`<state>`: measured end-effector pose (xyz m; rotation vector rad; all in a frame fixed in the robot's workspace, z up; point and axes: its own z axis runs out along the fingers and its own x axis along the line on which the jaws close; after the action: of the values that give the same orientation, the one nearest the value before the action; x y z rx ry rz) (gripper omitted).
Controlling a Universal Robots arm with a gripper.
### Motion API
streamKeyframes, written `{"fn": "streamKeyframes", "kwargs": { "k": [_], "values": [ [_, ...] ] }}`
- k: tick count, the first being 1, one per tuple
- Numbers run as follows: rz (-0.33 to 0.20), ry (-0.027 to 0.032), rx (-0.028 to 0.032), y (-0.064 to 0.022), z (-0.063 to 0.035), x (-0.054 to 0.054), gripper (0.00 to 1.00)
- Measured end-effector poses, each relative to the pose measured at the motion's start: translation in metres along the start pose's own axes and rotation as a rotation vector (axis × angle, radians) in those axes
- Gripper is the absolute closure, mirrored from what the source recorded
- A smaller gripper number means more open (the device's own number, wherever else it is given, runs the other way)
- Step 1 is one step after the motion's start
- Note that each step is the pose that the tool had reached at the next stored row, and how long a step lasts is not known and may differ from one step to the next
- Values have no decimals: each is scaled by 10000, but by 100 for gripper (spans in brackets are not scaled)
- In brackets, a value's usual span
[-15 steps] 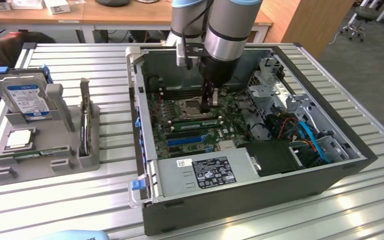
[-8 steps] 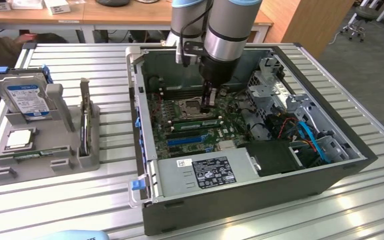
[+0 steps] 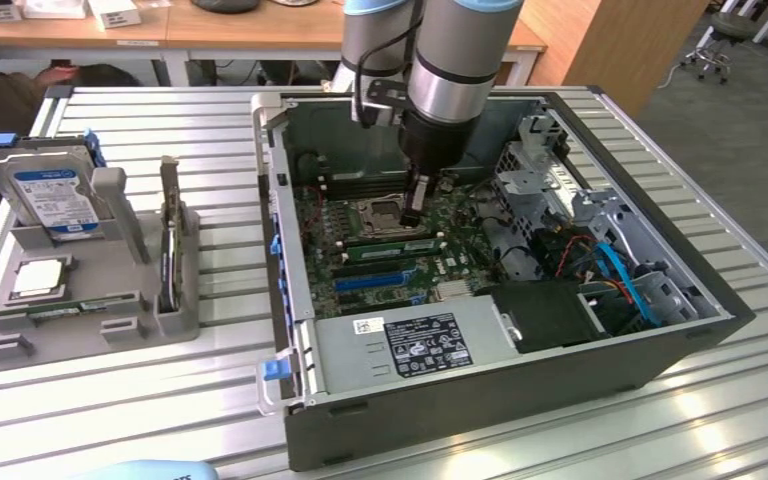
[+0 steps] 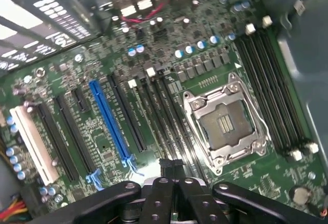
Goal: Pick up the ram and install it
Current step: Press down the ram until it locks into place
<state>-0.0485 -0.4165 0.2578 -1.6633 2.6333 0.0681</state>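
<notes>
My gripper (image 3: 415, 218) reaches down into the open computer case (image 3: 651, 330), its thin dark fingers shut together just beside the empty processor socket (image 3: 381, 212). In the wrist view the shut fingertips (image 4: 171, 165) hover over the black memory slots (image 4: 164, 116) next to the socket (image 4: 225, 124). I see nothing between the pads. A long narrow green strip (image 3: 381, 245), which looks like the ram, stands along those slots right below the fingertips. I cannot tell whether they touch it.
A grey parts tray (image 3: 131, 320) lies at the exterior view's left. It holds a hard drive with a blue-and-white label (image 3: 53, 195), a silver processor chip (image 3: 40, 277) and a narrow green stick (image 3: 75, 308). The power supply (image 3: 411, 345) and drive cage with cables (image 3: 598, 260) crowd the case.
</notes>
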Motion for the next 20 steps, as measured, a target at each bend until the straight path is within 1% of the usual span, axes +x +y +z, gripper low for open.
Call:
{"fn": "streamKeyframes", "kwargs": {
  "k": [20],
  "values": [
    [3147,-74,143,1,15,1,90]
  ]
}}
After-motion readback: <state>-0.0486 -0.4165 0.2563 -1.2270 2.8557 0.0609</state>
